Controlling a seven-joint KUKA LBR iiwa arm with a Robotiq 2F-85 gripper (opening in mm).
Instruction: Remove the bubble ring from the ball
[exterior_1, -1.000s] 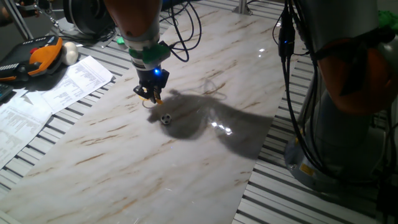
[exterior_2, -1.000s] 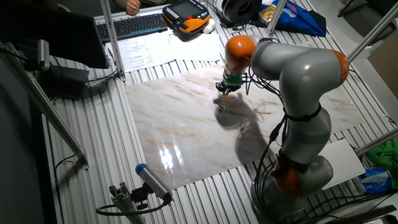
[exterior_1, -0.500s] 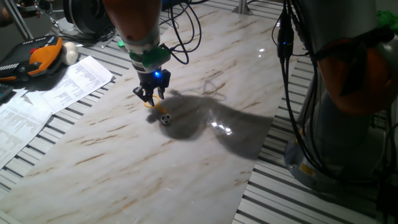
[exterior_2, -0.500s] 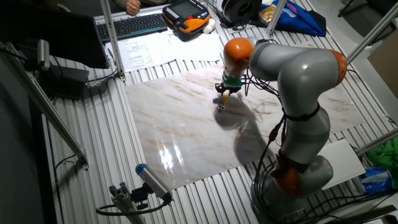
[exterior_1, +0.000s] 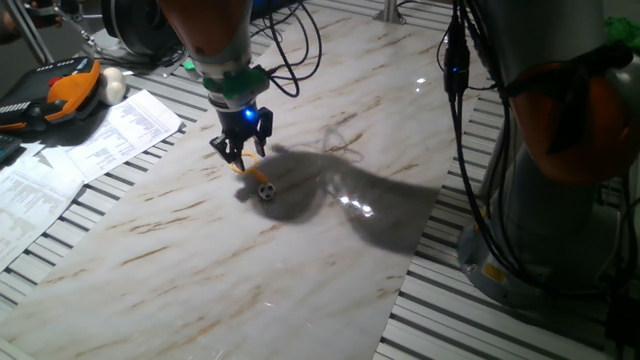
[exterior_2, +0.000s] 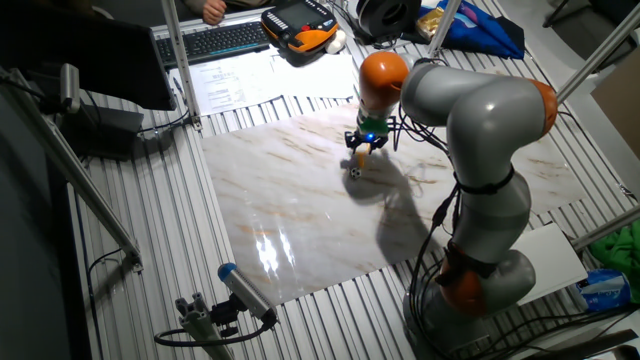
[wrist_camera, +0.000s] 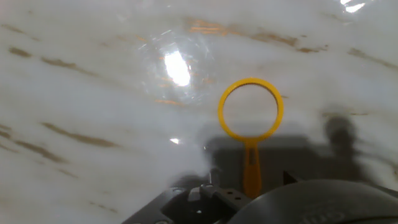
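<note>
Since a second ago the hand (exterior_1: 240, 160) has hardly moved but has opened, leaving the bubble ring (exterior_1: 251, 171) beside the ball. From one fixed view, its fingers are open, and the ring lies on the marble surface (exterior_1: 200, 240), up-left of the ball.

From the other fixed view, the hand (exterior_2: 361, 150) hangs right over the ball (exterior_2: 355, 172); the ring shows as a small yellow patch between them.

From the hand view, the ring (wrist_camera: 250, 109) lies empty on the surface (wrist_camera: 81, 93), its handle running down toward the fingers.
</note>
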